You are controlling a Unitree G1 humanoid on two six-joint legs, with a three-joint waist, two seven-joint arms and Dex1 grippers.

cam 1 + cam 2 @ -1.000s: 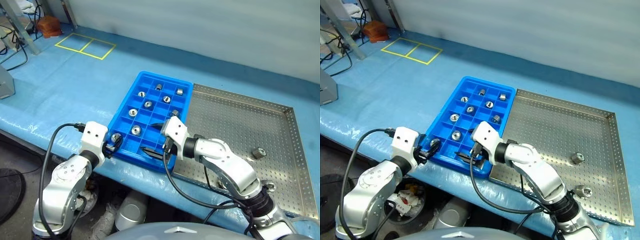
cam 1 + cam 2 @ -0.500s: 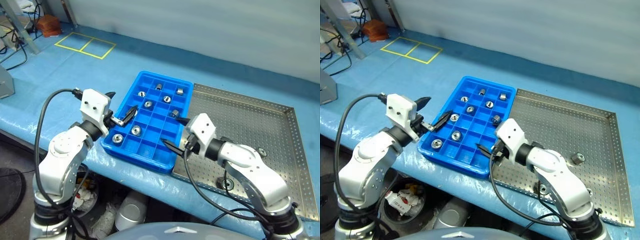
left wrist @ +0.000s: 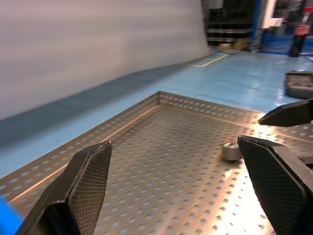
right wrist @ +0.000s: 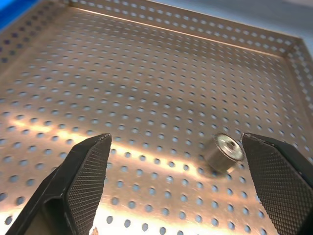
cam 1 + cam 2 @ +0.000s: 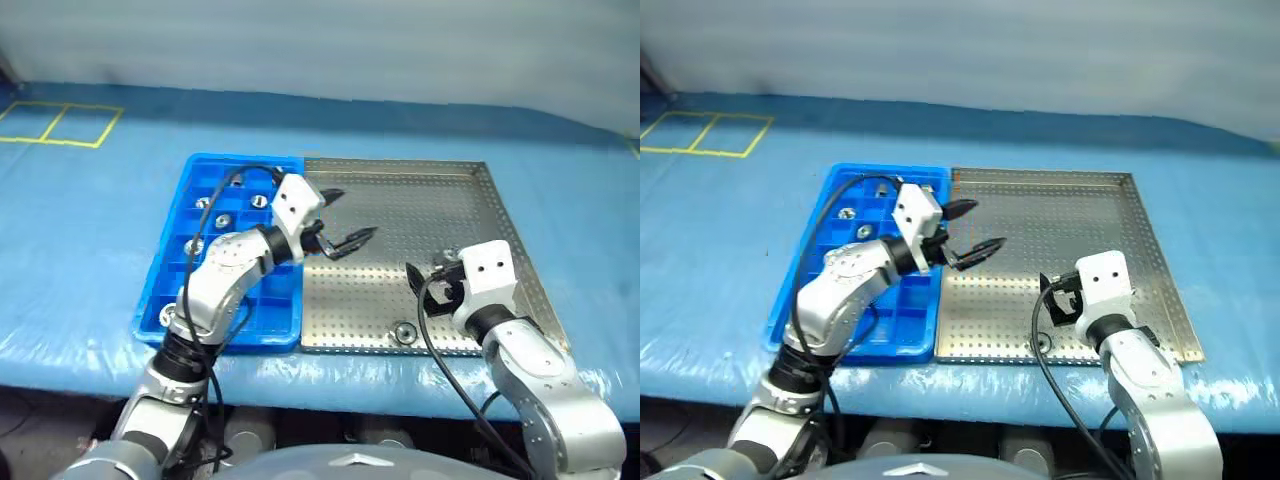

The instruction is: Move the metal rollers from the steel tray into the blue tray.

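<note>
The steel tray (image 5: pixel 400 200) lies right of the blue tray (image 5: pixel 285 322). My left gripper (image 5: pixel 352 214) hovers open and empty over the steel tray's left part. My right gripper (image 4: pixel 176 139) is open low over its near right part. One of the metal rollers (image 4: pixel 222 152) lies on the perforated metal ahead of the right gripper, off to one side; it is also the roller (image 3: pixel 231 151) in the left wrist view. Another roller (image 5: pixel 405 332) sits by the steel tray's near rim. Several rollers (image 5: pixel 203 203) rest in blue compartments, one roller (image 5: pixel 165 318) in the near left corner.
Both trays sit on a table under a blue sheet (image 5: pixel 90 260). Yellow tape squares (image 5: pixel 50 125) mark it at the far left. A pale wall (image 5: pixel 320 40) runs behind. The steel tray's low rim (image 4: pixel 195 29) rises ahead of the right gripper.
The camera swung right. My left gripper let go of a roller in the blue tray's near corner, opened and moved over the steel tray. The right gripper moved from the blue tray onto the steel tray.
</note>
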